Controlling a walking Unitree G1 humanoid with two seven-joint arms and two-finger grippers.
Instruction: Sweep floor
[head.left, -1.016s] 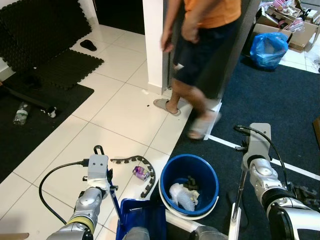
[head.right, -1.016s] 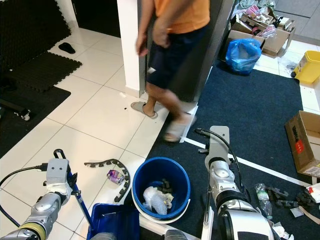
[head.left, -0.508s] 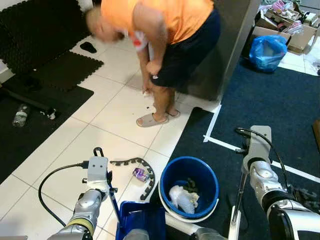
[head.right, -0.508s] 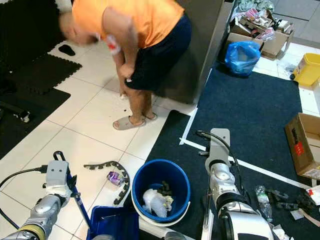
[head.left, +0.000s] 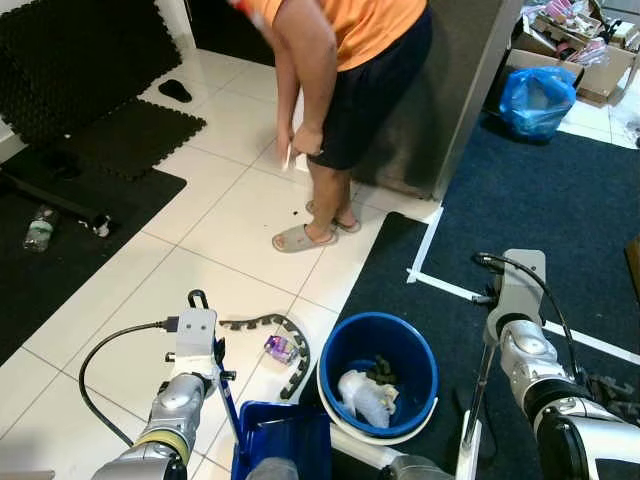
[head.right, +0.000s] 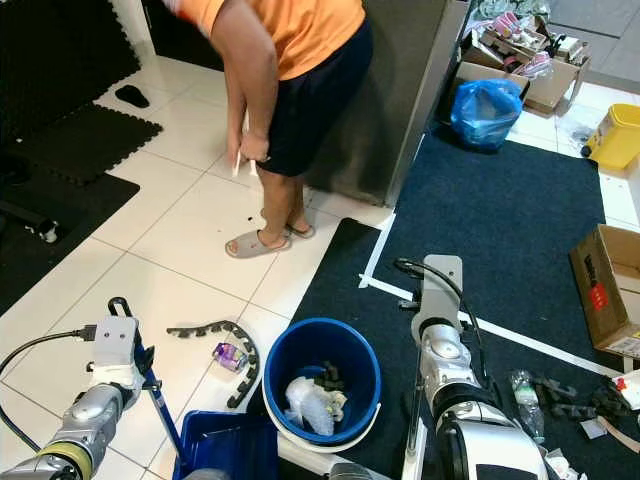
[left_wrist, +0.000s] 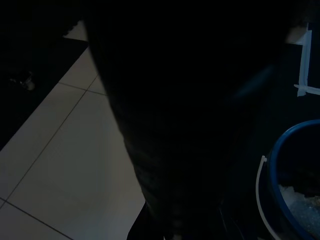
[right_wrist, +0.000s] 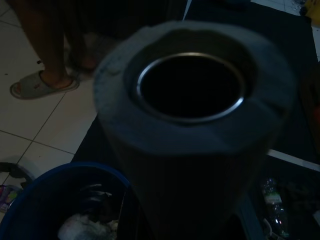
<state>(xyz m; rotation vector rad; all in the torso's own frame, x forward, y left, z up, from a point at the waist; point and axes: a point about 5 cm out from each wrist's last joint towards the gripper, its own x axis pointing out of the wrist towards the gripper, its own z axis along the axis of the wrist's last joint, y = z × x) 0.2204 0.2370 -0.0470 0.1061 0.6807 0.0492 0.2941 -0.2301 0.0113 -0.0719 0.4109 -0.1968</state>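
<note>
My left gripper (head.left: 212, 362) is shut on the blue handle of a blue dustpan (head.left: 285, 440) that rests on the white tiles near my feet. On the dark carpet edge, my right gripper (head.left: 492, 335) is shut on the grey broom handle (head.left: 478, 395); the handle's hollow top (right_wrist: 191, 85) sits close to the right wrist camera. A curved black foam strip (head.left: 290, 345) and a purple wrapper (head.left: 278, 347) lie on the tiles beyond the dustpan, left of the bucket. The blue bucket (head.left: 425, 345) holds white and dark rubbish.
A person (head.left: 350, 90) in an orange shirt and slippers stands bent over on the tiles just ahead. Black foam mats (head.left: 90, 90) and a bottle (head.left: 40, 228) lie left. On the blue carpet: white tape (head.left: 440, 283), a blue bag (head.left: 537, 100), a cardboard box (head.right: 605, 290), litter (head.right: 560, 395).
The person walked in, stopped, bent low, and now stands a little straighter with both hands held low. Both arms, the dustpan and the broom have stayed put.
</note>
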